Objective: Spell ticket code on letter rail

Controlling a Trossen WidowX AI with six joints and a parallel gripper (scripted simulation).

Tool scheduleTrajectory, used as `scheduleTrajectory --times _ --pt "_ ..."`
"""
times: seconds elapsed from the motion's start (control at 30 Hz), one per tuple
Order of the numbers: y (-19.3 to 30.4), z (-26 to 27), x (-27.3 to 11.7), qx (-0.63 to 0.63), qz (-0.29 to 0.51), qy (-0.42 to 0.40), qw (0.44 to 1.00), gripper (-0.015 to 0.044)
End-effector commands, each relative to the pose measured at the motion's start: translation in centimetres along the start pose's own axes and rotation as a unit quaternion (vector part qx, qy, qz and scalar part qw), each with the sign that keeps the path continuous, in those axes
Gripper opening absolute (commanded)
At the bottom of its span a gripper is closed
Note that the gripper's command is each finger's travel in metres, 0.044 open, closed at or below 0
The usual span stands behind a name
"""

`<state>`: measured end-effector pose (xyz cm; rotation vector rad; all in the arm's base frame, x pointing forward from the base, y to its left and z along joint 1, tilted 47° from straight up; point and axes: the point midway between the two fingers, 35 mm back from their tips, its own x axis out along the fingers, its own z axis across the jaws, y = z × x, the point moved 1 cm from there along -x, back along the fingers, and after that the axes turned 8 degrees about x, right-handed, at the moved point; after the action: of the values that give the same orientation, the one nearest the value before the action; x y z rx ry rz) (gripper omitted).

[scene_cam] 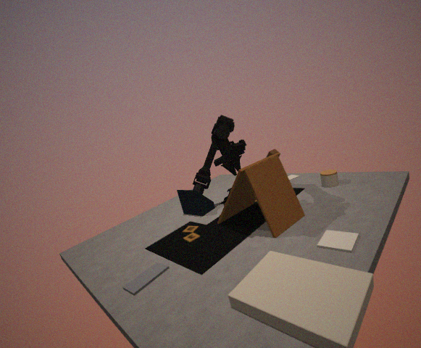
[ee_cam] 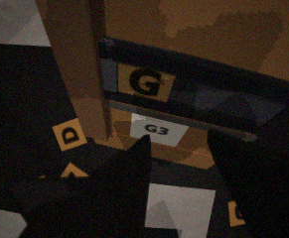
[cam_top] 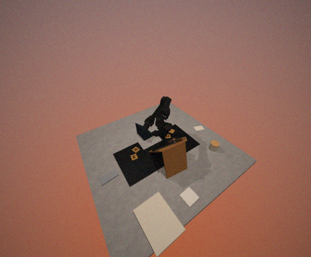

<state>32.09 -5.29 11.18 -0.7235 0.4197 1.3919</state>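
Note:
In the wrist view a tile G (ee_cam: pixel 143 83) sits in the dark rail (ee_cam: pixel 199 63) at its left end, against the wooden side piece. The rail right of it shows no tile. A white ticket (ee_cam: pixel 156 130) below reads G3. The wooden board (cam_top: pixel 174 159) (scene_cam: pixel 277 198) leans like a tent. My gripper (ee_cam: pixel 178 138) (scene_cam: pixel 235 173) is open and empty, in front of the board, its fingertips below the rail in the wrist view. A tile D (ee_cam: pixel 77 141) and partly hidden tiles lie beyond. Two tiles (cam_top: pixel 135 149) (cam_top: pixel 134 157) lie on the left of the black mat (cam_top: pixel 130 174).
Two more tiles (cam_top: pixel 172 130) (cam_top: pixel 167 136) lie near the arm. A round tub (cam_top: pixel 214 145) (scene_cam: pixel 329 178) stands to the right. A large pale block (cam_top: pixel 158 224) (scene_cam: pixel 300 296), a white square (cam_top: pixel 189 196) (scene_cam: pixel 338 240) and a grey strip (scene_cam: pixel 146 278) lie on the counter (cam_top: pixel 97 155).

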Motion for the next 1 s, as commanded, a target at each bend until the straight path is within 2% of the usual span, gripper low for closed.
scheduleTrajectory --times 0.0,0.17,0.53,0.97 --pt "2.7 0.5 -4.7 -0.254 -0.113 0.022 0.96 0.0315" --pt "4.9 0.9 -7.3 -0.427 -0.178 0.083 0.883 0.044" --pt "7.7 1.6 -9.8 -0.612 -0.218 0.201 0.733 0.044" --pt "7.8 1.7 -9.9 -0.615 -0.218 0.204 0.729 0.044"
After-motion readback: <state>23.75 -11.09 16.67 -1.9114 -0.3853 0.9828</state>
